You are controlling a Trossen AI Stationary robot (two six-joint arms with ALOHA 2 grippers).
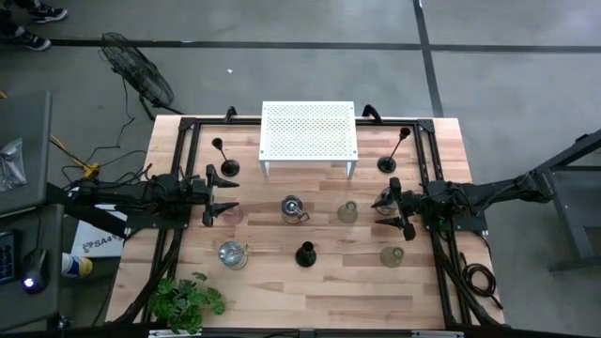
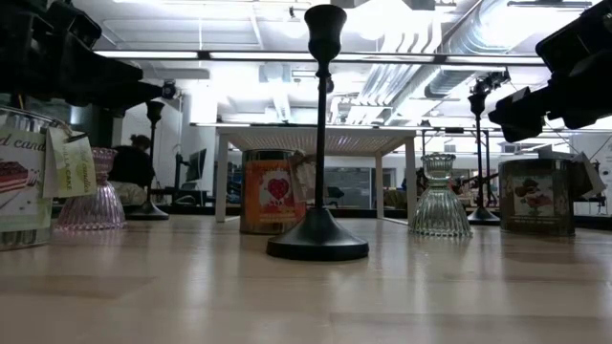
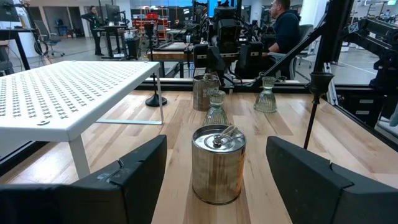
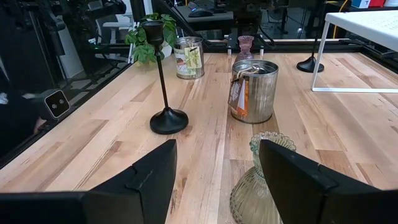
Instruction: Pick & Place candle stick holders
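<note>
Greenish glass holder [image 4: 264, 180] stands just before the released right gripper [image 4: 214, 171]; left gripper [image 3: 214, 177], released, faces a metal tin [image 3: 217, 163].

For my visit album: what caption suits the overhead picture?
Two robot arms, left pincer and right pincer open, flank candle holders scattered around a white perforated stand.

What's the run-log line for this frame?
left hand: open, empty, facing silver metal tin | right hand: open, empty, facing greenish ribbed glass holder | slim black stemmed holder: upright mid-table
</note>
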